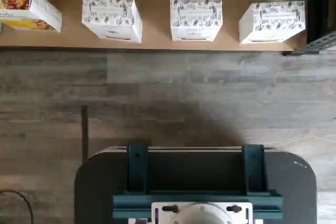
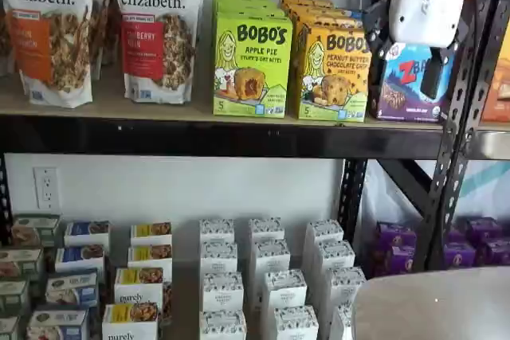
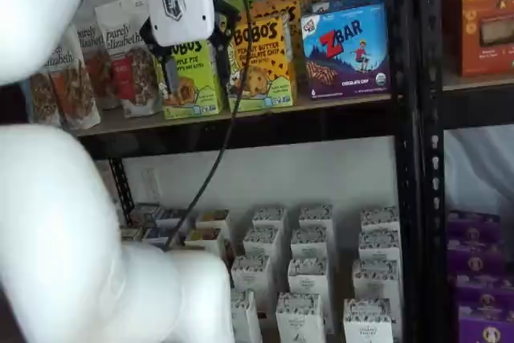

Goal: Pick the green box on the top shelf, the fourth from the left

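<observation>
So the green box point(image 2: 252, 63) is sitting upright at the front edge of the top shelf point(image 2: 199, 134), front of a row of the same cartons running back toward the wall. A Purely Elizabeth granola bag point(image 2: 158, 28) is standing just to its left and the yellow-orange Bobo's box point(image 2: 331, 71) is touching or nearly touching its right side, with a blue Zbar box point(image 3: 345, 39) further right.

The pincer point(image 3: 189, 54) is hanging in front of the shelf at about box height, not touching anything. Its black fingers are standing wide apart, one each side of the white body, nothing between them.

I'd say it's lining up for the approach. Since the neighbour on the right is sitting so tight, I'd be centring carefully on the green carton and going in straight and level, so a finger isn't clipping the orange box or nudging the bag. Grabbing across the top and bottom, or getting the fingers into the side gaps cleanly, is looking like the tricky bit. Cardboard is crushing easily, so closing gently.
</observation>
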